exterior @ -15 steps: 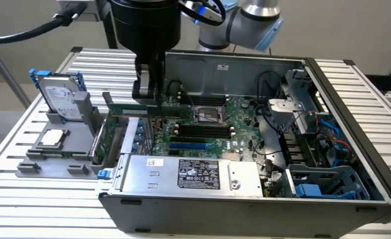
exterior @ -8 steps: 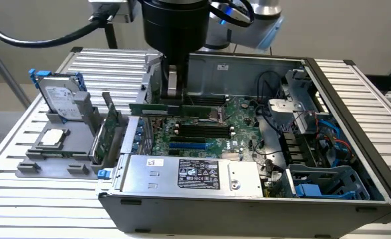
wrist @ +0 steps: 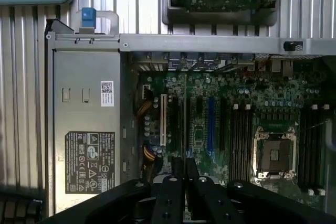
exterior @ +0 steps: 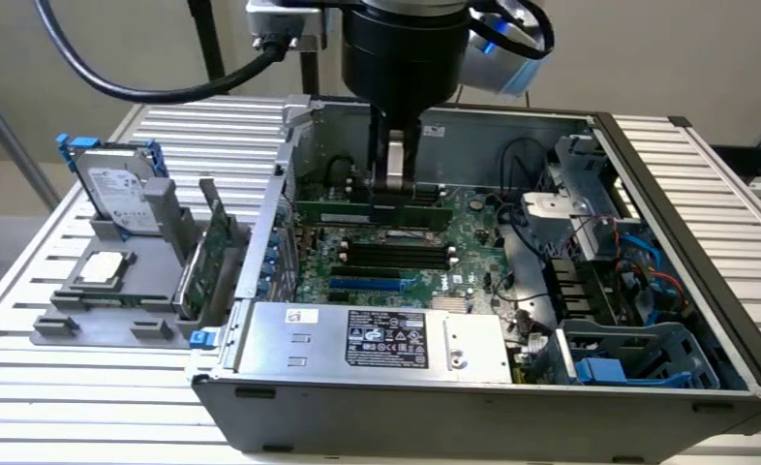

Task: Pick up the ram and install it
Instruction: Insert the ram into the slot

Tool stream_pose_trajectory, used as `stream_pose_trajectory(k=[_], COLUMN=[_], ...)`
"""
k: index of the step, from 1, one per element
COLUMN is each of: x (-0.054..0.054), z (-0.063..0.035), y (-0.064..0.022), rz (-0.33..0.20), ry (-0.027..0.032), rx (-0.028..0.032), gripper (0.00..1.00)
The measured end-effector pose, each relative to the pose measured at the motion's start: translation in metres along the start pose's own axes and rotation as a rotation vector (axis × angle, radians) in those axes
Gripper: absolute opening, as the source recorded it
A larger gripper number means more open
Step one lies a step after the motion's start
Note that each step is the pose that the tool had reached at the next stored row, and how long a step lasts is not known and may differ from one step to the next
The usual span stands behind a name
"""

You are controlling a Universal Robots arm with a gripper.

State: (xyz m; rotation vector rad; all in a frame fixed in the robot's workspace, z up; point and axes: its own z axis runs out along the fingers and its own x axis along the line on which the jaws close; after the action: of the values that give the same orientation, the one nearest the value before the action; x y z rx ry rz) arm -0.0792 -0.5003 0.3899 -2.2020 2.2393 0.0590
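Ribbed metal slats are seen to form the tabletop (exterior: 45, 387), on which an open computer case (exterior: 484, 417) is laid on its side. The arm (exterior: 407, 48) is cut off by the upper edge of the exterior view, and only its dark lower part is shown reaching down into the case. The fingers (exterior: 396, 160) are closed together on the ram (exterior: 335, 210), which is gripped near its middle. The ram is held on its long edge, level, over the far part of the motherboard (exterior: 471, 242), just beyond the row of black memory slots (exterior: 400, 254). It is held well above the slots.

In the wrist view the fingers (wrist: 170, 192) are seen as dark bars pressed close (the stick between them is edge-on and too thin to be made out). Beyond them the motherboard (wrist: 210, 108), the bare processor socket (wrist: 273, 153) and the grey power supply (wrist: 86, 129) can be made out.

At the exterior view's left, a grey holder (exterior: 64, 325) is set on the tabletop just beside the case. A hard drive (exterior: 116, 189), a square silver chip (exterior: 103, 271) and a green expansion card (exterior: 213, 252) are kept in it. The card is partly hidden by its upright supports.
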Motion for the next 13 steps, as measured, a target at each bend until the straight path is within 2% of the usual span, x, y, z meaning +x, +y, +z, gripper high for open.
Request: stream_pose_trajectory(k=[4,13], x=[-0.013,-0.054], z=[0.0047,0.0169], y=[-0.0118,-0.0219], rz=[0.0,0.0], ry=[-0.0001,-0.0002], rx=[0.0001,0.0001], gripper=[0.0,0.0])
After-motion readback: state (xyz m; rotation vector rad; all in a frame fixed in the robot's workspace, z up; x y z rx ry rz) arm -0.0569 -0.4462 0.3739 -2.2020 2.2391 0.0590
